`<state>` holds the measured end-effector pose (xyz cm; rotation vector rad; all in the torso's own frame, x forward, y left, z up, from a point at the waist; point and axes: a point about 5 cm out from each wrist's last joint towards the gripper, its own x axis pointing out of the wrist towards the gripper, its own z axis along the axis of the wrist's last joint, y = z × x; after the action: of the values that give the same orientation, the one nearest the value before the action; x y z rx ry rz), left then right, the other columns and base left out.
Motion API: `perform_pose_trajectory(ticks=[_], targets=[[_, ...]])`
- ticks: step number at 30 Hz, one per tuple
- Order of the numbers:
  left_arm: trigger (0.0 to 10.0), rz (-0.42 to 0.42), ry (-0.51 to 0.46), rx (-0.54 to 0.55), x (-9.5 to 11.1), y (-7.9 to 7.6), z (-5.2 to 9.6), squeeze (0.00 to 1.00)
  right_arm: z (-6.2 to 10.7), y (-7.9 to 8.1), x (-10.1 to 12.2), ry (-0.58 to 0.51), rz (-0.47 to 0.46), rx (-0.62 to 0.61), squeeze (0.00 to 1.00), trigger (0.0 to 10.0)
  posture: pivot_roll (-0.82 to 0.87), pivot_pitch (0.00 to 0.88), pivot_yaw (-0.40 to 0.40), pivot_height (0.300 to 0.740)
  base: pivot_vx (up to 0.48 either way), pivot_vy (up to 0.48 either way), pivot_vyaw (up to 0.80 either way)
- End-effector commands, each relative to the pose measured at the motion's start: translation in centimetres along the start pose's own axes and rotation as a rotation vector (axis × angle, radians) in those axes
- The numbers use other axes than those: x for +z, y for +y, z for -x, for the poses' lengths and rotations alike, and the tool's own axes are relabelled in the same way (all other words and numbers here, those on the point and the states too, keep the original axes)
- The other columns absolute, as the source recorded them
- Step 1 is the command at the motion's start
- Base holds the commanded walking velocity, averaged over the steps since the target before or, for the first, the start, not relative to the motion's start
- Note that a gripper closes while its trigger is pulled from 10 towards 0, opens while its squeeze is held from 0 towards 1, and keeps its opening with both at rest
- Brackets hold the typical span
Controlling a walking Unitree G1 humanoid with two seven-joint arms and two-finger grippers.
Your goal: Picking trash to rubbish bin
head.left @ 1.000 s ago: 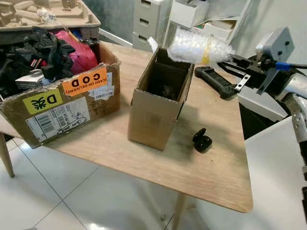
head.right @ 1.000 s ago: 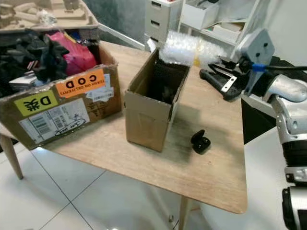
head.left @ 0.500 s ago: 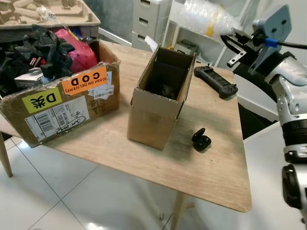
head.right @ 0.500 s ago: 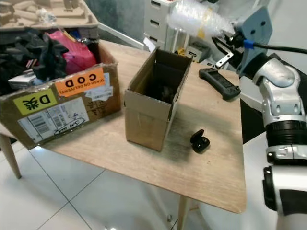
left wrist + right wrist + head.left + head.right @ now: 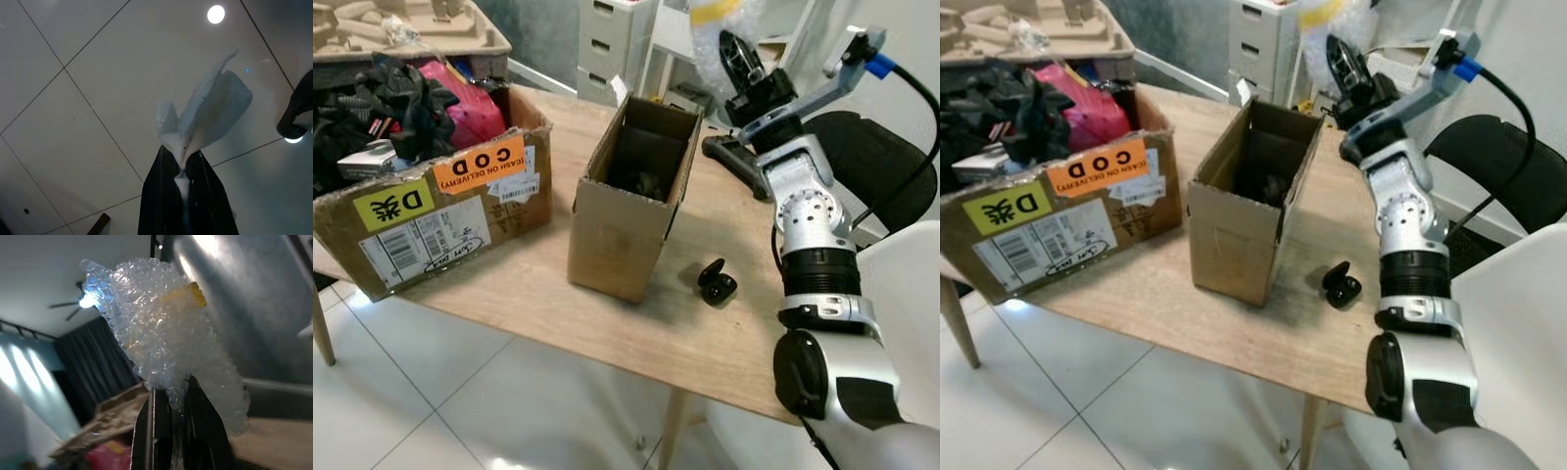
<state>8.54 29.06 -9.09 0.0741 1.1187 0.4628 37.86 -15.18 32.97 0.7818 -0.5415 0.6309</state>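
Bubble wrap [image 5: 166,342] sits pinched in the right hand [image 5: 744,69], raised high beside the open cardboard box [image 5: 631,201] on the surface [image 5: 724,343]. Light, soft and springy, it needs a firm mid-wad grip. Left hand [image 5: 183,196] pinches a paper scrap [image 5: 205,115] above the floor [image 5: 73,73].

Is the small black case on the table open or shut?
Open: the small black earbud case on the light wooden table has its lid tipped up, beside the narrow brown cardboard box.

Silver jointed right arm [image 5: 813,245], black pincer [image 5: 736,59], blue-tipped cable [image 5: 881,67]
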Motion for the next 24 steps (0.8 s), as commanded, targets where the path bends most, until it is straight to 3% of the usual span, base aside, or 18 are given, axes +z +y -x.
perform_pose_trajectory(ticks=[1,2,3,9,12,14,15,16,19,22,24], targets=[[10.0,-0.023,0.033,-0.014,-0.9,-0.3,0.1,0.0,0.1,0.0,0.3,-0.009,-0.025,-0.002,0.0,10.0,0.11,0.108,-0.068,0.74,0.0,0.0,0.0],[10.0,-0.024,0.034,-0.015,-0.9,-0.4,0.1,0.0,0.1,0.1,0.1,0.0,-0.047,-0.004,0.0,10.0,0.11,0.11,-0.069,0.74,0.0,0.0,0.0],[10.0,-0.026,0.036,-0.016,-1.0,-0.4,0.2,0.0,0.1,0.2,0.1,0.034,-0.002,-0.008,0.0,10.0,0.11,0.113,-0.067,0.74,0.0,0.0,0.0],[10.0,-0.037,0.052,-0.02,-1.6,-0.4,0.3,0.0,0.0,0.8,1.3,0.132,0.064,-0.051,0.0,10.0,0.11,0.114,-0.068,0.74,0.0,0.0,0.0],[10.0,-0.037,0.052,-0.02,-1.6,-0.4,0.3,0.0,0.0,0.8,1.3,0.132,0.064,-0.051,0.0,10.0,0.11,0.114,-0.068,0.74,0.0,0.0,0.0],[10.0,-0.04,0.055,-0.021,-1.7,-0.5,0.3,0.0,0.1,1.2,1.4,0.169,0.111,-0.038,0.0,10.0,0.1,0.117,-0.067,0.74,0.0,0.0,0.0],[10.0,-0.046,0.058,-0.025,-1.8,-0.5,0.3,0.0,0.4,1.6,1.4,0.231,0.182,0.006,0.0,10.0,0.1,0.117,-0.063,0.74,0.0,0.0,0.0],[10.0,-0.046,0.058,-0.025,-1.8,-0.5,0.3,0.0,0.4,1.6,1.4,0.231,0.182,0.006,0.0,10.0,0.1,0.117,-0.063,0.74,0.0,0.0,0.0],[10.0,-0.064,0.055,-0.037,-1.6,-0.9,0.3,0.0,1.2,2.0,1.5,0.384,0.302,0.065,0.0,10.0,0.1,0.116,-0.062,0.74,0.0,0.0,0.0],[10.0,-0.073,0.051,-0.041,-1.4,-0.9,0.2,0.0,1.2,1.6,1.7,0.381,0.285,0.017,0.0,10.0,0.09,0.114,-0.061,0.74,0.0,0.0,0.0],[10.0,-0.08,0.049,-0.043,-1.4,-1.0,0.2,0.0,1.1,1.5,1.3,0.38,0.227,-0.023,0.0,10.0,0.09,0.112,-0.06,0.74,0.0,0.0,0.0]])
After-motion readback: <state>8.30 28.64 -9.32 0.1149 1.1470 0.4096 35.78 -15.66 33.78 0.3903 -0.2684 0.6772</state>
